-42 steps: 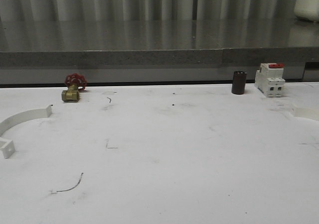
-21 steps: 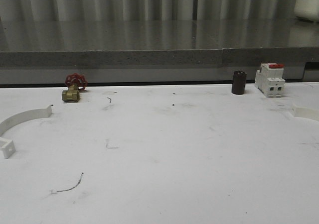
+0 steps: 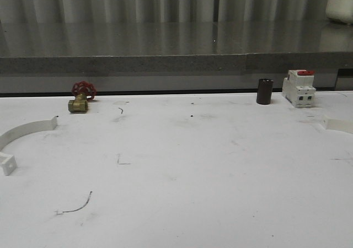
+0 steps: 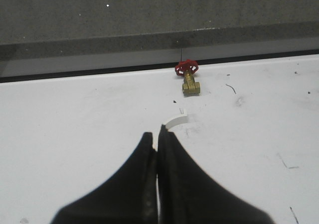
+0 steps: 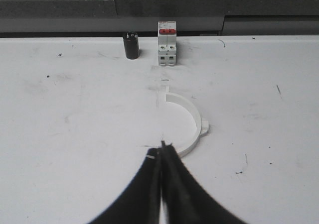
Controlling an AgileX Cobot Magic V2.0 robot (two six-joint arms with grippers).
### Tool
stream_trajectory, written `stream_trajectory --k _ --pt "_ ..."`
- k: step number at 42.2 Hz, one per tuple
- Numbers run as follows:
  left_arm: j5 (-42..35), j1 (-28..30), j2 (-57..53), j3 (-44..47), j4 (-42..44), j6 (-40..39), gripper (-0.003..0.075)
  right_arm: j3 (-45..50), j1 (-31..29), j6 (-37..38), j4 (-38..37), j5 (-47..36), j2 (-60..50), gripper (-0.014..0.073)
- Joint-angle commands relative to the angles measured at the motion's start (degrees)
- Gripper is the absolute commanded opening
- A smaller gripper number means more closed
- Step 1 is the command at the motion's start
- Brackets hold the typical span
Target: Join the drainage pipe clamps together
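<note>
Two white drainage pipe clamps lie flat on the white table, far apart. One half-ring [image 3: 22,129] is at the left edge of the front view; the end of the other [image 3: 337,124] shows at the right edge. In the left wrist view my left gripper [image 4: 156,137] is shut, with one curved clamp end [image 4: 175,119] showing just beyond its tips and the rest hidden behind the fingers. In the right wrist view my right gripper [image 5: 162,152] is shut too. The other half-ring [image 5: 192,119] lies just past it, its near end hidden by the fingers.
A brass valve with a red handle [image 3: 80,100] stands at the back left. A dark cylinder [image 3: 265,91] and a white breaker with a red switch [image 3: 299,88] stand at the back right. A grey ledge [image 3: 176,63] runs behind the table.
</note>
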Motion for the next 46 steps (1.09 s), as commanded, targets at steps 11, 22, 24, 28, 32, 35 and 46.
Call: stream_trajectory --k 11,22,24,28,32,35,46 --pt "6.5 0.1 14.2 -8.8 -0.1 -0.1 0.0458 -1.6 0.0 -0.3 -0.4 -3.2 2.9 0.0520" --pt "11.8 0.1 31.3 -18.5 0.8 -0.1 0.0458 -1.6 0.0 -0.3 -0.4 -3.2 2.9 0.0520" --pt "11.9 0.1 34.8 -20.2 1.1 -0.1 0.0458 -1.6 0.0 -0.3 -0.4 -3.2 2.9 0.0520" --pt "12.1 0.1 41.3 -23.8 1.3 -0.1 0.0458 -1.6 0.0 -0.3 -0.4 -3.2 2.9 0.0520" --pt "15.1 0.4 47.6 -27.6 1.4 -0.1 0.0458 -1.6 0.0 -0.3 -0.4 -3.2 2.9 0.0520" --pt "16.6 1.5 52.6 -30.8 1.4 -0.1 0.0458 -1.6 0.0 -0.3 -0.4 -3.2 2.9 0.0520" --pt "14.4 2.2 65.4 -37.3 -0.3 -0.1 0.0457 -1.6 0.0 -0.3 -0.4 -3.2 2.9 0.0520"
